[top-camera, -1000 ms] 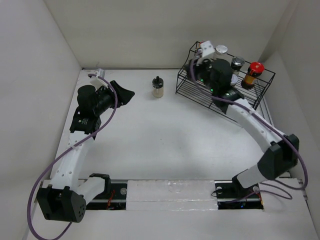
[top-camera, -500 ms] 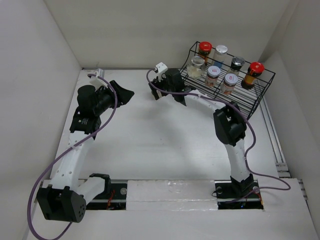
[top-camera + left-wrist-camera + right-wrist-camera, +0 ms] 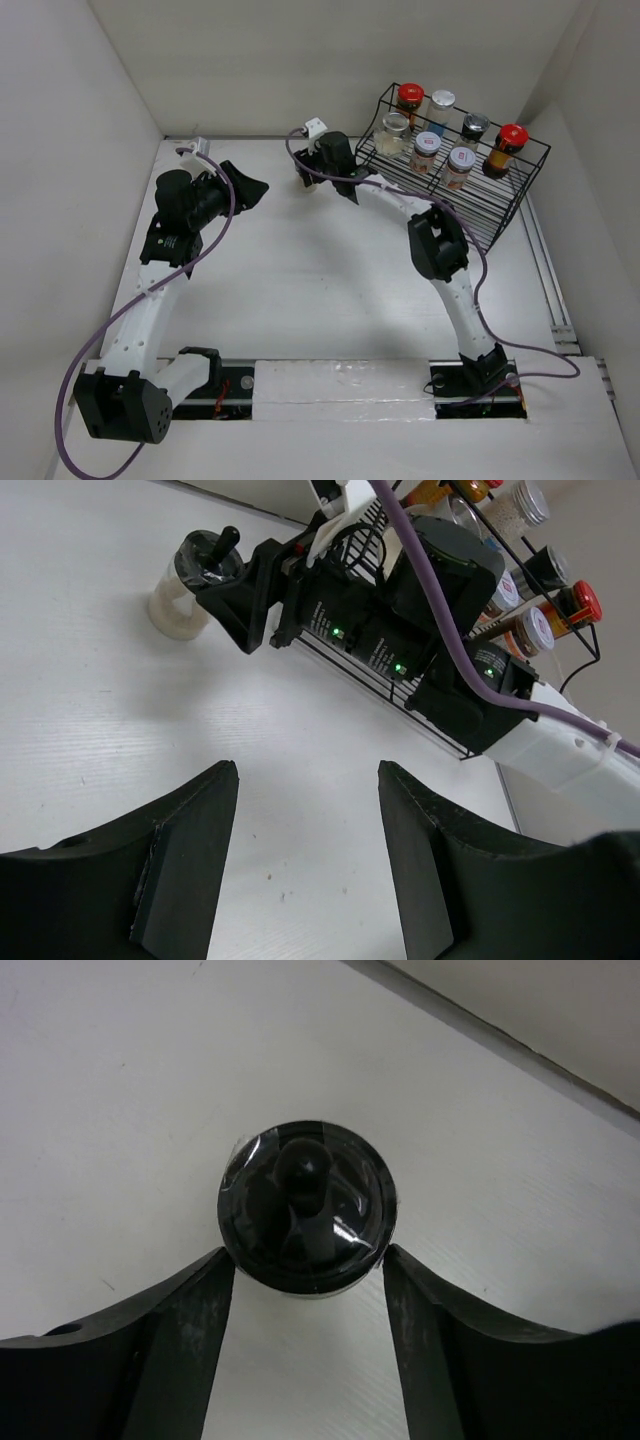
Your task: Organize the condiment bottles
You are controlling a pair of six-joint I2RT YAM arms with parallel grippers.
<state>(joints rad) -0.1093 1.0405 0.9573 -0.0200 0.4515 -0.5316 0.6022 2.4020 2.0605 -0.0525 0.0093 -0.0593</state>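
Condiment bottles, top view: seven upright in the black wire rack at the far right, two red-capped, five with silver, grey or pale lids, in two stepped rows, probably so that each lid shows. Right end effector reaches to the far middle of the tabletop; left end effector hangs well to the left, fingers apart, empty. Left wrist view: one black-lidded jar upright on the tabletop, outside the rack. Right wrist view: the jar sits between spread fingers, flanked, not clamped. Total eight; one unracked.
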